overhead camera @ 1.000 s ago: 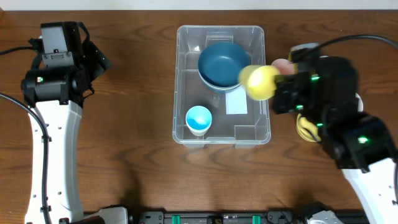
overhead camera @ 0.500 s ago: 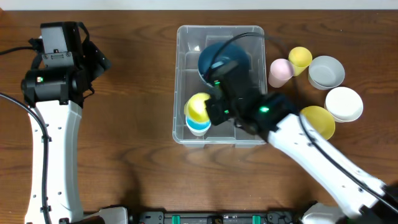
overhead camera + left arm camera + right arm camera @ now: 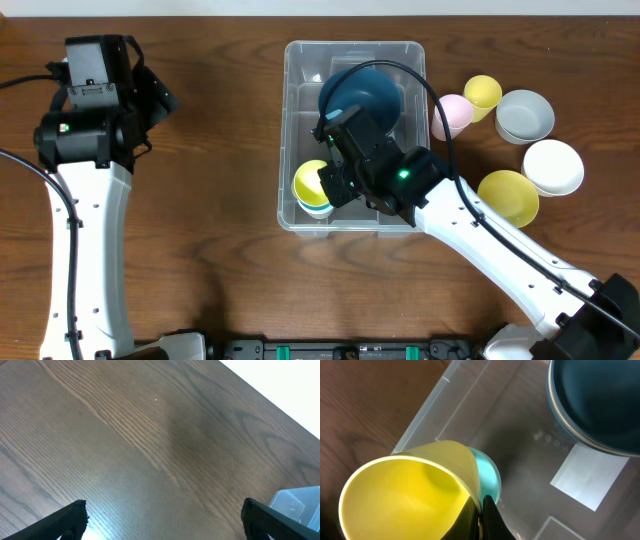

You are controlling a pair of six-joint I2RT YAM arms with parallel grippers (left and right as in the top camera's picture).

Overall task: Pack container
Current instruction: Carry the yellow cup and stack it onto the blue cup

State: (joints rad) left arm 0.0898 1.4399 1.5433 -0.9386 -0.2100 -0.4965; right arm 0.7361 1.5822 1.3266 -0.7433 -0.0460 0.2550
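Note:
The container is a large clear bin in the middle of the table. A dark blue bowl lies at its far end and a turquoise cup stands in its near left corner. My right gripper reaches into the bin, shut on the rim of a yellow cup that sits tilted over the turquoise cup. The right wrist view shows the fingers pinching the yellow cup's wall, with the turquoise cup just behind and the white label on the base. My left gripper hangs open over bare wood.
To the right of the bin stand a pink cup, another yellow cup, a pale grey bowl, a white bowl and a yellow bowl. The left arm is far left; a bin corner shows at its view's edge.
My right arm has swung left from beside the bin into it, carrying the yellow cup down onto the turquoise cup. The left arm has not moved.

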